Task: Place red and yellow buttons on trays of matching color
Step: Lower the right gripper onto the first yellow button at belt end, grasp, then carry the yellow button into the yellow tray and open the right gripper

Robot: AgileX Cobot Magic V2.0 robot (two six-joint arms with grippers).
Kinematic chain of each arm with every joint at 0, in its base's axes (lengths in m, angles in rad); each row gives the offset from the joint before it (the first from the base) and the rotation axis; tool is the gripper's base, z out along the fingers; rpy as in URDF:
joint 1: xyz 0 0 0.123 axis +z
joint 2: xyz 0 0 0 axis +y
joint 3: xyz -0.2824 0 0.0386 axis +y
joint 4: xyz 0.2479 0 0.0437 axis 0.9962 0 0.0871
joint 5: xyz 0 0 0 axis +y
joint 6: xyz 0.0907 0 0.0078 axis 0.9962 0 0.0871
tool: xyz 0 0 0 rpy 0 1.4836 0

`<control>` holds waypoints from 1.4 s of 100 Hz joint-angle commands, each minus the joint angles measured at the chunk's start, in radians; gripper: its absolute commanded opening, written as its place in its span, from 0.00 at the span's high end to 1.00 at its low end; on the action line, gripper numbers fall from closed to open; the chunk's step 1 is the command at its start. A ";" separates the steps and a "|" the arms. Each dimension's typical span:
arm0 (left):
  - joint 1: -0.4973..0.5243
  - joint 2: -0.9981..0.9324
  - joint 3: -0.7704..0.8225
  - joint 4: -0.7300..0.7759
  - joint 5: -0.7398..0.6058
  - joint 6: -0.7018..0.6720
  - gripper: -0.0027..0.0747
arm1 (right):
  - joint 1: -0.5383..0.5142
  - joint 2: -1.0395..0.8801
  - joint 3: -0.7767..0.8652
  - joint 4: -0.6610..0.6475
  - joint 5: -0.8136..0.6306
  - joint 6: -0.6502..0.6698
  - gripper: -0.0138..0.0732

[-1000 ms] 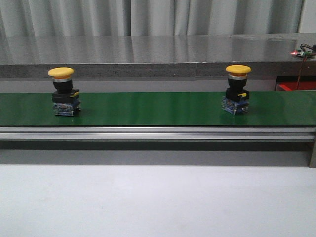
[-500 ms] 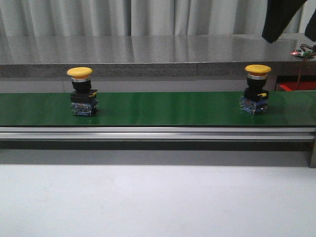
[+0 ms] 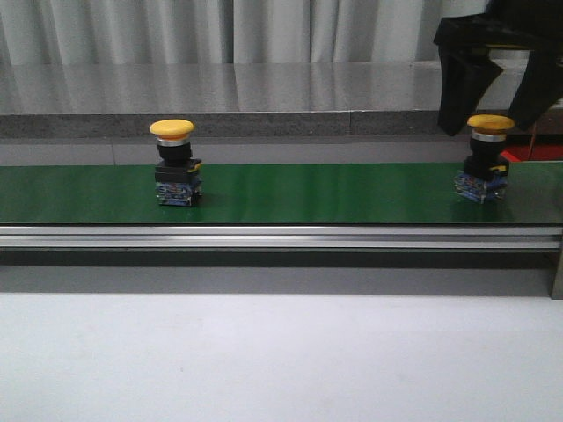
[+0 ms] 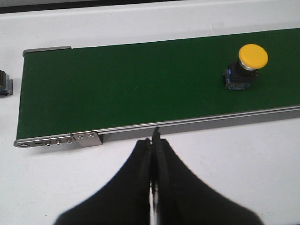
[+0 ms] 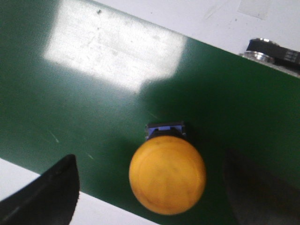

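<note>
Two yellow buttons stand upright on the green belt. The left yellow button stands alone; it also shows in the left wrist view as the yellow button, far beyond my left gripper, which is shut with nothing in it over the white table. My right gripper is open and hangs over the right yellow button, one finger on either side of its cap. In the right wrist view that cap lies between the two spread fingers. No red button shows, and I cannot make out a tray.
A silver rail runs along the belt's near edge, with white table in front. A grey ledge and curtain stand behind. A red patch shows behind the belt's right end. A small blue-grey part lies off the belt's end.
Both yellow buttons have travelled to the right along the belt. My right gripper has come down from the top right and now straddles the right button.
</note>
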State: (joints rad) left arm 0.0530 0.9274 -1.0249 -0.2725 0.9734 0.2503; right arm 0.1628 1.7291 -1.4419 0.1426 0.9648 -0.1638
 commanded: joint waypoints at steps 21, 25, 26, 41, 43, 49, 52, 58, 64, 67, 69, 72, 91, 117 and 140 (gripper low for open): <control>-0.009 -0.012 -0.025 -0.027 -0.058 -0.009 0.99 | -0.050 -0.012 -0.039 -0.018 -0.014 0.019 0.38; -0.009 -0.012 -0.025 -0.027 -0.058 -0.009 0.99 | -0.054 -0.012 -0.039 -0.019 -0.011 0.024 0.45; -0.009 -0.012 -0.025 -0.027 -0.058 -0.009 0.99 | -0.056 -0.012 -0.039 -0.019 -0.011 0.025 0.48; -0.009 -0.012 -0.025 -0.027 -0.058 -0.009 0.99 | -0.069 -0.017 -0.039 -0.028 0.005 0.044 0.63; -0.009 -0.012 -0.025 -0.027 -0.058 -0.009 0.99 | -0.069 -0.019 -0.039 -0.028 0.005 0.045 0.64; -0.009 -0.012 -0.025 -0.027 -0.058 -0.009 0.99 | -0.069 -0.028 -0.039 -0.042 0.006 0.054 0.65; -0.009 -0.012 -0.025 -0.027 -0.058 -0.009 0.99 | -0.069 -0.035 -0.039 -0.048 0.007 0.061 0.65; -0.009 -0.012 -0.025 -0.027 -0.058 -0.009 0.99 | -0.071 -0.060 -0.039 -0.063 0.008 0.084 0.65; -0.009 -0.012 -0.025 -0.027 -0.058 -0.009 0.99 | -0.079 -0.089 -0.039 -0.077 0.014 0.110 0.65; -0.009 -0.012 -0.025 -0.027 -0.058 -0.009 0.99 | -0.088 -0.109 -0.039 -0.082 0.020 0.120 0.65; -0.009 -0.012 -0.025 -0.027 -0.058 -0.009 0.99 | -0.095 -0.117 -0.039 -0.088 0.023 0.124 0.65; -0.009 -0.012 -0.025 -0.027 -0.058 -0.009 0.99 | -0.106 -0.137 -0.039 -0.097 0.031 0.134 0.65; -0.009 -0.012 -0.025 -0.027 -0.058 -0.009 0.99 | -0.218 -0.233 -0.028 -0.143 0.096 0.175 0.65; -0.009 -0.012 -0.025 -0.027 -0.058 -0.009 0.99 | -0.436 -0.314 0.045 -0.157 0.095 0.177 0.65; -0.009 -0.012 -0.025 -0.027 -0.058 -0.009 0.99 | -0.636 -0.315 0.119 -0.125 0.000 0.177 0.65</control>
State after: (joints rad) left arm 0.0530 0.9274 -1.0249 -0.2725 0.9734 0.2503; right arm -0.4106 1.4534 -1.3261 0.0000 1.0473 0.0124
